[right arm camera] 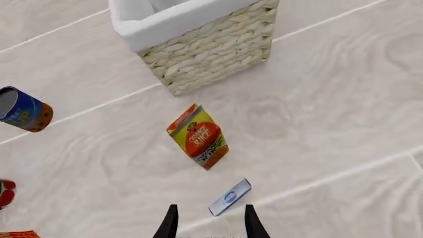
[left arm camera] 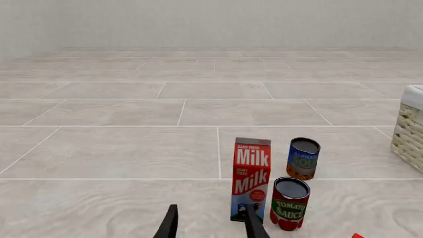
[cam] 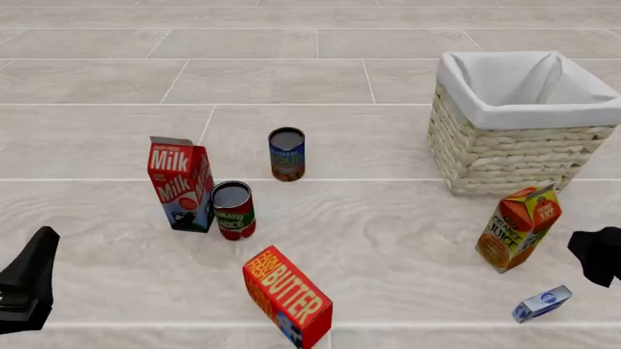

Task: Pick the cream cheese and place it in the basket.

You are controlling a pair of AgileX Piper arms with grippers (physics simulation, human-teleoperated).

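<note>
Right end effector (right arm camera: pixel 210 223) open, hovering over cream cheese (right arm camera: pixel 230 197) lying flat on table beside juice carton (right arm camera: pixel 197 136). Approach step, I'd say. Next: descend, straddle, close, carry to basket (right arm camera: pixel 211 47).

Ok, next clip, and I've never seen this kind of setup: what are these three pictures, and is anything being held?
It is a simulator render of two robot arms. The front view looks down over the surface; the other two come from cameras behind each end effector. The left end effector and right end effector are both open and hold nothing. The small silver-white, blue-ended cream cheese box lies near the right arm, beside the orange juice carton. The pale woven wicker basket with its white liner stands beyond.
</note>
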